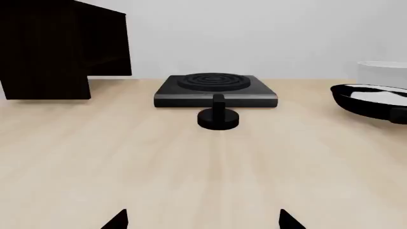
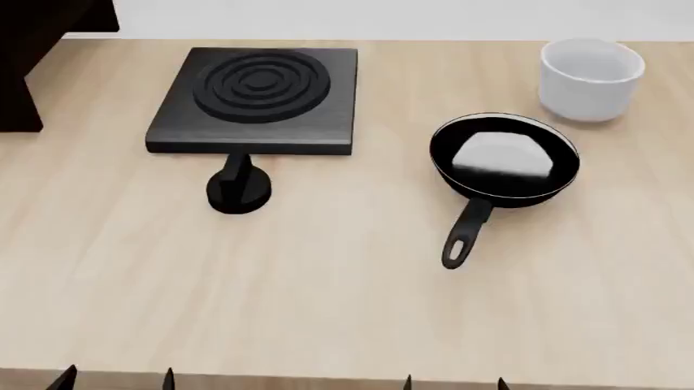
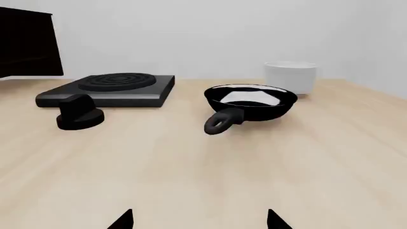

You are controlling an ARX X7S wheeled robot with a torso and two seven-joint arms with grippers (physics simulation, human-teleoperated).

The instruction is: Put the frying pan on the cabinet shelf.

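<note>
Currently: round black frying pan with pale grey inside point(image 2: 505, 156) untouched on the light wooden tabletop point(image 2: 325, 276); both grippers released, empty.

Landmark: black square plate with concentric rings point(image 2: 258, 96). Pan sits well to its right, long handle toward the robot, white cylindrical cup point(image 2: 591, 79) just behind. Dark knob point(image 2: 237, 189) stands just in front of the plate. Very dark cabinet point(image 1: 60, 47) lies far to its left. Left gripper point(image 1: 202, 220) and right gripper point(image 3: 198, 219) hover low at the table's near edge, fingertips spread. Risk, judged: a handle-end grasp lets the pan tilt; the long carry leftward could clip the plate or knob.
</note>
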